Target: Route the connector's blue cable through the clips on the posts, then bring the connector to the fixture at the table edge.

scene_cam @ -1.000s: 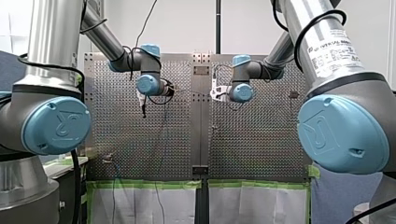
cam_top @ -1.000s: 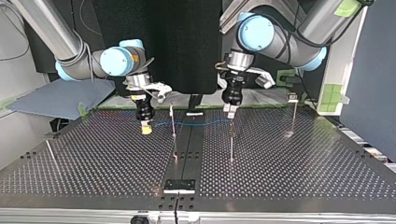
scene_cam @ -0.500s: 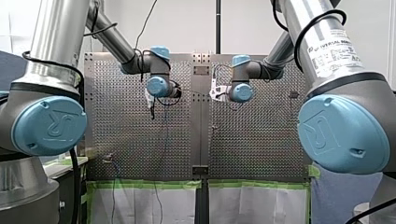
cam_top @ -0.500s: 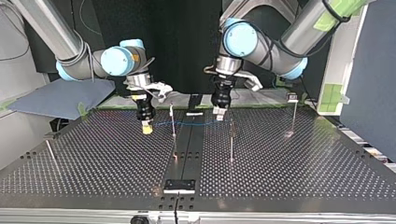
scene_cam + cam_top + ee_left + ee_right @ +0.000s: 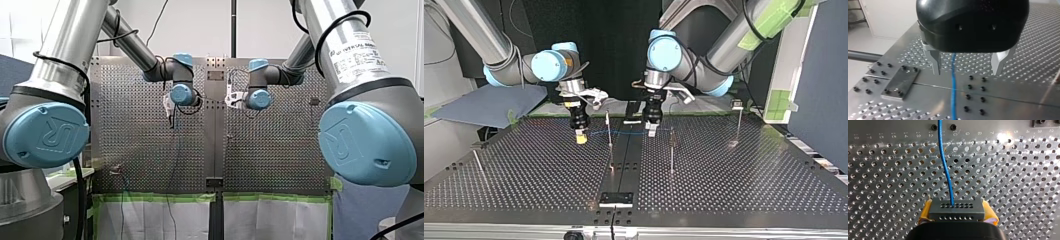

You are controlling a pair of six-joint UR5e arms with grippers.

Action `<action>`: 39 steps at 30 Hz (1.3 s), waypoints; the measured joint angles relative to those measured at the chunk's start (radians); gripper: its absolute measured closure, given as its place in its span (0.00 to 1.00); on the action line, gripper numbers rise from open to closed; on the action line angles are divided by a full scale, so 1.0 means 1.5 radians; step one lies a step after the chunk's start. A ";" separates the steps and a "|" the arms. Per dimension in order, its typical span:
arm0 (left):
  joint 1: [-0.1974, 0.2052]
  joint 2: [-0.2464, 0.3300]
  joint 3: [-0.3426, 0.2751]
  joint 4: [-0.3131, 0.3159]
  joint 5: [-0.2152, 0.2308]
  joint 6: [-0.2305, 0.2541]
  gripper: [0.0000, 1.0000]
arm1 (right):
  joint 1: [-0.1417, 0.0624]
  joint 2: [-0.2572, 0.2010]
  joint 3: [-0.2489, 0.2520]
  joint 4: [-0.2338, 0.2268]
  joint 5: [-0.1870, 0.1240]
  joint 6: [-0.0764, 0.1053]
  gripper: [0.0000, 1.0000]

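Observation:
In the right wrist view my right gripper [image 5: 957,213] is shut, its yellow pads [image 5: 925,212] clamping the grey connector [image 5: 957,209]. The blue cable [image 5: 945,167] leaves the connector and runs ahead over the perforated table. In the top view that gripper [image 5: 580,136] hangs left of a thin post [image 5: 609,127]. The cable [image 5: 624,133] stretches past this post towards a second post [image 5: 671,145]. My left gripper [image 5: 652,131] hovers over the cable between the two posts. In the left wrist view its metal fingers [image 5: 934,62] stand open, and the cable [image 5: 953,95] runs below and between them, untouched.
A third post [image 5: 739,122] stands at the top view's far right and a short one [image 5: 478,160] at its left. A black fixture plate [image 5: 616,199] sits at the near table edge. A blue cloth [image 5: 489,105] lies beyond the table's left corner.
My left arm has slid along the cable towards the top view's left, from the second post to beside the central strip. My right arm and the connector have stayed put.

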 joint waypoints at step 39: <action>-0.004 -0.028 0.065 -0.029 -0.082 0.074 0.00 | 0.000 0.000 0.000 0.000 -0.002 -0.002 1.00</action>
